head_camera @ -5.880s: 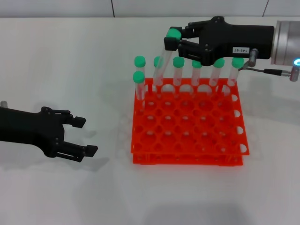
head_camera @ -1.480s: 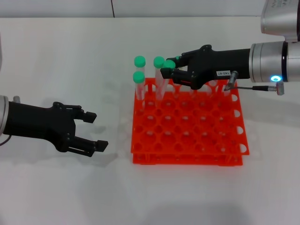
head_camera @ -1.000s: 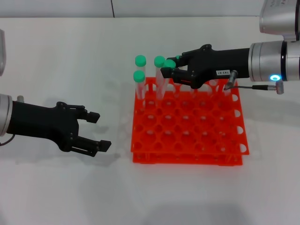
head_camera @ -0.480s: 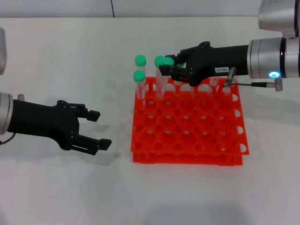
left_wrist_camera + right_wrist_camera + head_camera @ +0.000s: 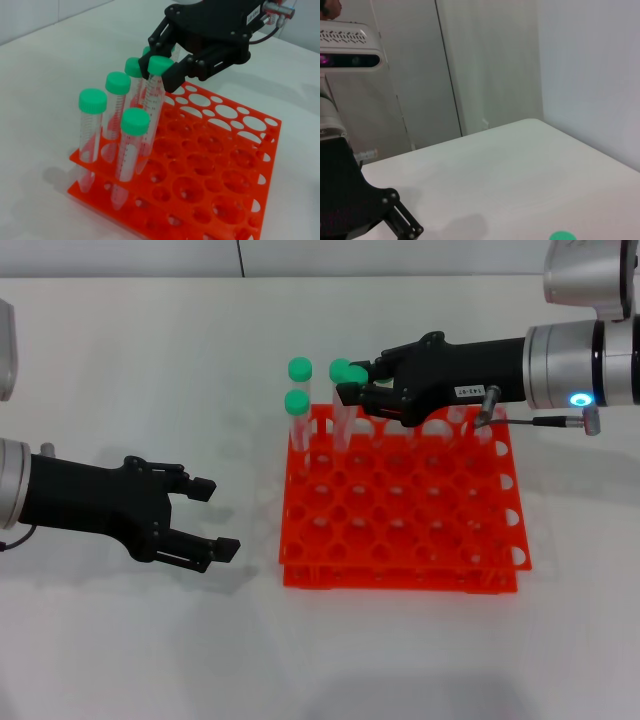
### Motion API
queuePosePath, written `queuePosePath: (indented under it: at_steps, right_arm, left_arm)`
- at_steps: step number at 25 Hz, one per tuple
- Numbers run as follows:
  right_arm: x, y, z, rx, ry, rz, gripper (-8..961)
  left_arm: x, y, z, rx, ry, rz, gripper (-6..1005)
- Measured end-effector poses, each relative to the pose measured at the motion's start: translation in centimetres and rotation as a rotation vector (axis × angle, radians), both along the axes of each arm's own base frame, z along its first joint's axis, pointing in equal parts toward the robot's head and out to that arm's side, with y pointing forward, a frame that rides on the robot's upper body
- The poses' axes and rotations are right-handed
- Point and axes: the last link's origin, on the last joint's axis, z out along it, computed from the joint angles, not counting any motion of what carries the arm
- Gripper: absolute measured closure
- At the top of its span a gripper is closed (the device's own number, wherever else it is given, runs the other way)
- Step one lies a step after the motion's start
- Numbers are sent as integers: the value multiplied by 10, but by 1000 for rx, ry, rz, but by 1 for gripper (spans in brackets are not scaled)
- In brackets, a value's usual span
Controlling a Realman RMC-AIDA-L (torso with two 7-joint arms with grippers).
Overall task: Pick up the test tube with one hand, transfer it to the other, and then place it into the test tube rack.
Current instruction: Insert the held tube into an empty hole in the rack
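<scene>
Head view: right gripper pinches the test tube in the rack's second row from the back — left gripper idles, fingers spread, at 9 o'clock.

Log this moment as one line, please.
phase: placing | right gripper: shut on test tube, tube in test tube rack second row from the back | left gripper: open, beside rack, idle
</scene>
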Motion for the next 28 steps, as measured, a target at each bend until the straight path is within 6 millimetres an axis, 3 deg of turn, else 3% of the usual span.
queuePosePath:
  at_steps: [28]
  right_arm:
    - [3,1,-8,-28,-22,-15,673]
  left_arm:
    - [-1,-1,-3,-9,-8,3,111]
